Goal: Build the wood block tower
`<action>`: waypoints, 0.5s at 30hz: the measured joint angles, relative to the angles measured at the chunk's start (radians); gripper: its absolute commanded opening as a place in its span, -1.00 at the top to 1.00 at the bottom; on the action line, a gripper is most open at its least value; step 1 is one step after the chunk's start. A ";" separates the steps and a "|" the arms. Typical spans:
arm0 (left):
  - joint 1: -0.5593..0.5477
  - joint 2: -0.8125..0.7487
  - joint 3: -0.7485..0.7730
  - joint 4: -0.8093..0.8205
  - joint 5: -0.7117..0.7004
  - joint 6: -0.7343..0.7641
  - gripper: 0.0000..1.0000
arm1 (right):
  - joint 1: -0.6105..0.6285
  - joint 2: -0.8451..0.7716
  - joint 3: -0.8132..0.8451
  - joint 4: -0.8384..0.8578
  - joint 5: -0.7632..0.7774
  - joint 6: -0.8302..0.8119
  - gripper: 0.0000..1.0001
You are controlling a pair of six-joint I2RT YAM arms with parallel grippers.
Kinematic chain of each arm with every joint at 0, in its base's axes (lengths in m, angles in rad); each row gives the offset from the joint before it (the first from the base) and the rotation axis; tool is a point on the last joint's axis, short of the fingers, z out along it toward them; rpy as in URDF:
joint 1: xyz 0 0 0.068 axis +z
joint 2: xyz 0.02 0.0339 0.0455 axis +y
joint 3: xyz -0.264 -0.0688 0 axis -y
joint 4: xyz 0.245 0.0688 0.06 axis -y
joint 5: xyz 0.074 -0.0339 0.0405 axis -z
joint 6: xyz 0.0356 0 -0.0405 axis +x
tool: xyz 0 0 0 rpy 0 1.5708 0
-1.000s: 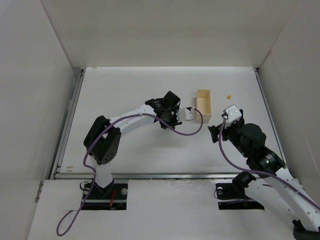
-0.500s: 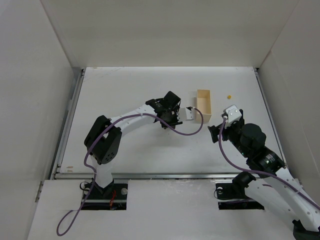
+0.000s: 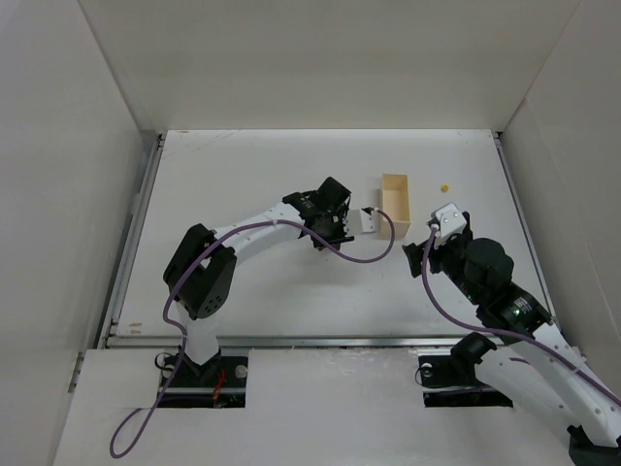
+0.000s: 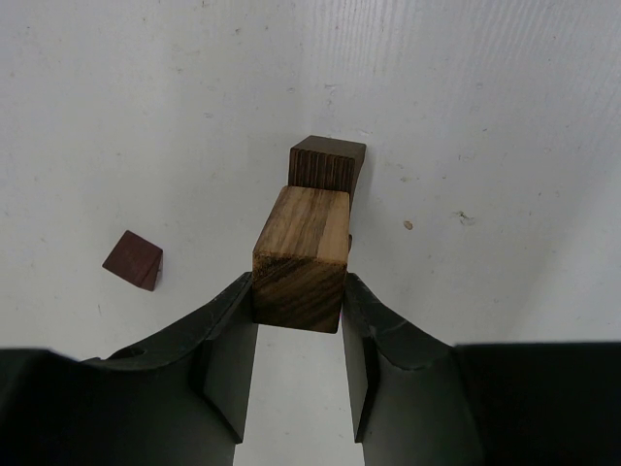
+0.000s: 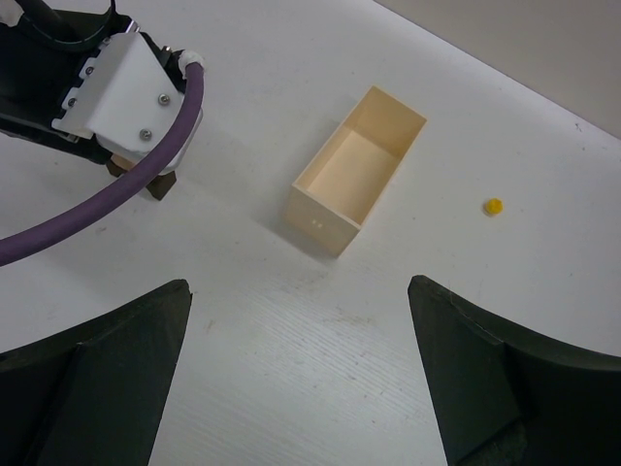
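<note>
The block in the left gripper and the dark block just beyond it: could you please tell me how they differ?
The held block is pale tan with streaky grain; the dark block is deep brown. The held block is clamped in the left gripper, while the dark block stands free on the table. Both are squared wooden blocks.

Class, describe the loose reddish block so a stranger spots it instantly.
Find the left gripper, shut on a pale wooden block. Left of it on the white table lies the small reddish-brown block, alone, unlike the dark block just beyond.
</note>
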 measured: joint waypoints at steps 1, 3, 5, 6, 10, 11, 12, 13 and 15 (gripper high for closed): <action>0.000 0.000 0.000 0.000 0.000 0.000 0.68 | 0.000 0.000 0.000 0.000 0.000 0.000 -0.98; 0.000 0.000 0.000 0.000 -0.001 0.000 0.55 | 0.000 0.000 0.000 0.000 0.000 0.000 -0.98; 0.000 0.000 0.000 0.000 -0.003 0.000 0.44 | 0.000 -0.001 0.000 0.000 0.000 0.000 -0.98; 0.000 0.000 0.000 0.000 -0.004 0.000 0.40 | 0.000 -0.002 0.000 0.000 0.000 0.000 -0.98; 0.000 0.000 0.000 0.000 -0.005 0.000 0.16 | 0.000 -0.002 0.000 0.000 -0.001 0.000 -0.98; 0.000 0.000 0.000 0.001 -0.006 -0.003 0.13 | 0.000 -0.002 0.000 0.000 -0.002 0.000 -0.98; 0.000 0.000 0.000 0.002 -0.007 -0.003 0.12 | 0.000 -0.002 0.000 0.000 -0.003 0.000 -0.98; 0.000 0.000 0.000 0.002 -0.008 -0.004 0.09 | 0.000 -0.002 0.000 0.000 -0.003 0.000 -0.98; 0.000 0.000 0.000 0.002 -0.011 -0.004 0.07 | 0.000 -0.002 0.000 0.000 -0.003 0.000 -0.98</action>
